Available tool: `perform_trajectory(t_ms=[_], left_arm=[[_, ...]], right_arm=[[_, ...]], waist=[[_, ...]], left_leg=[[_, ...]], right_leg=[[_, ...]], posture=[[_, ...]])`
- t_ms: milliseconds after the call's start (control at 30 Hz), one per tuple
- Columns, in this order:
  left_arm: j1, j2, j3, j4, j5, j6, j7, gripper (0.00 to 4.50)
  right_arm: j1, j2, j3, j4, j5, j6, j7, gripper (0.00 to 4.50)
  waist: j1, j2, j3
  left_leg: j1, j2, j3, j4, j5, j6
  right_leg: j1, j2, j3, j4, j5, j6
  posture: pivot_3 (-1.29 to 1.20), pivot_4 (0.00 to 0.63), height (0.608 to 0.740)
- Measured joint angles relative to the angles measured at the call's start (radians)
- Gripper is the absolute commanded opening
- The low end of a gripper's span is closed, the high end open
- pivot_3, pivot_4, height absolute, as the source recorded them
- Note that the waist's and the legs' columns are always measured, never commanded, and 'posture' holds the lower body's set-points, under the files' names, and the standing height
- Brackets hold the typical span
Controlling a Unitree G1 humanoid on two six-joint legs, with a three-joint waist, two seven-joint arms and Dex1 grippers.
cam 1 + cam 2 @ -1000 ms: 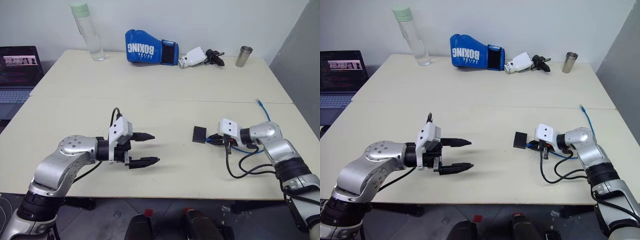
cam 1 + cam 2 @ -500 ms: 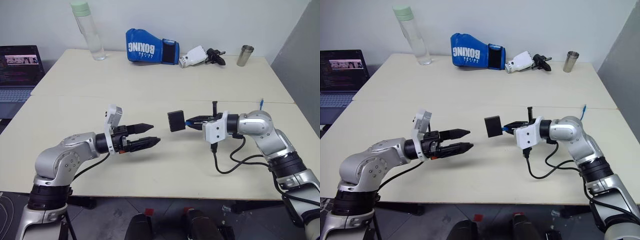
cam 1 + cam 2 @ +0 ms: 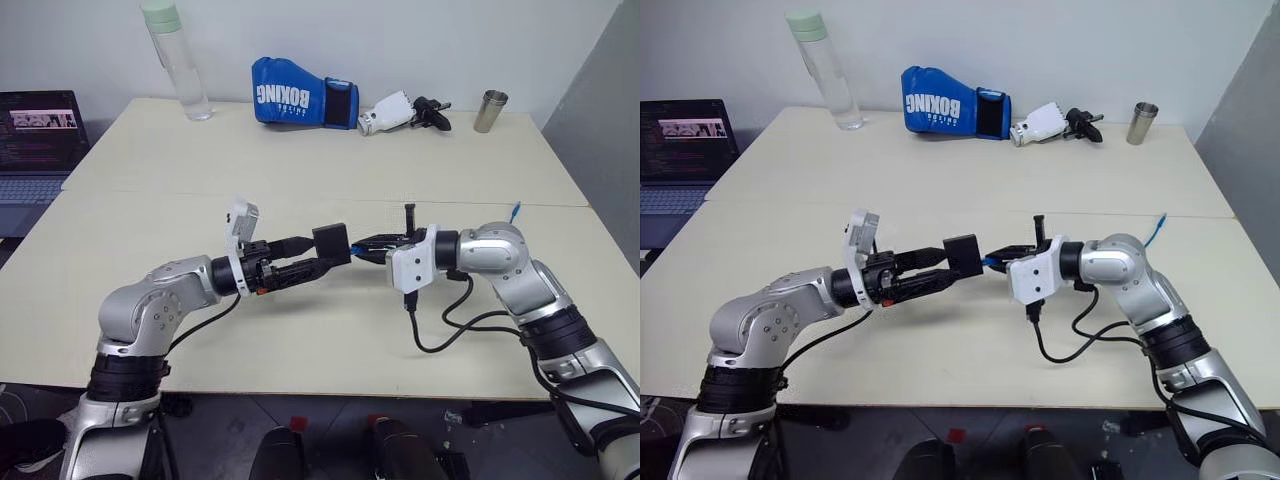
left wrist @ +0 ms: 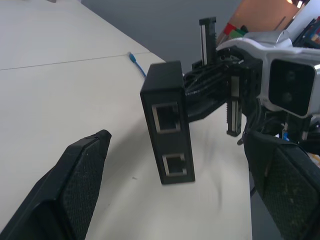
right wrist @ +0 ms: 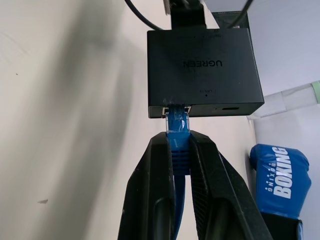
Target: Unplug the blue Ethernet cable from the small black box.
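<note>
Both grippers at the small black box above table.

Left tool fingers spread, right tool clamped, seemingly level, tip-to-tip

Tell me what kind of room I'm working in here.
Probably an office or lab test bench: plain cream tables against a bare wall, an open laptop at one side, and loose props along the back, such as a blue boxing glove and a water bottle.

small black box lifted, now between left pincer fingers
</note>
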Motion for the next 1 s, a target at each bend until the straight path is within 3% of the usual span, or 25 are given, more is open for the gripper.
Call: perform_trajectory(t_ms=[600, 900, 967, 1000], left_arm=[[-0.01, 0.005, 0.001, 0.03, -0.003, 0.055, -0.051, 0.89], [-0.01, 0.005, 0.001, 0.03, 0.006, 0.051, -0.05, 0.79], [-0.01, 0.005, 0.001, 0.03, 0.014, 0.044, -0.05, 0.79], [-0.01, 0.005, 0.001, 0.03, 0.019, 0.035, -0.051, 0.79]], right_arm=[[-0.002, 0.005, 0.001, -0.003, -0.002, -0.022, -0.013, 0.14], [-0.001, 0.007, 0.002, -0.008, -0.012, -0.018, -0.019, 0.14], [-0.001, 0.007, 0.003, -0.011, -0.013, -0.012, -0.019, 0.85], [-0.001, 0.007, 0.003, -0.017, -0.013, -0.002, -0.018, 0.91]], waist=[[0.0, 0.0, 0.0], [0.0, 0.0, 0.0], [0.0, 0.0, 0.0], [0.0, 0.0, 0.0]], left_leg=[[0.0, 0.0, 0.0, 0.0, 0.0, 0.0], [0.0, 0.0, 0.0, 0.0, 0.0, 0.0], [0.0, 0.0, 0.0, 0.0, 0.0, 0.0], [0.0, 0.0, 0.0, 0.0, 0.0, 0.0]], right_leg=[[0.0, 0.0, 0.0, 0.0, 0.0, 0.0], [0.0, 0.0, 0.0, 0.0, 0.0, 0.0], [0.0, 0.0, 0.0, 0.0, 0.0, 0.0], [0.0, 0.0, 0.0, 0.0, 0.0, 0.0]], posture=[[0.0, 0.15, 0.74], [0.0, 0.15, 0.74], [0.0, 0.15, 0.74], [0.0, 0.15, 0.74]])
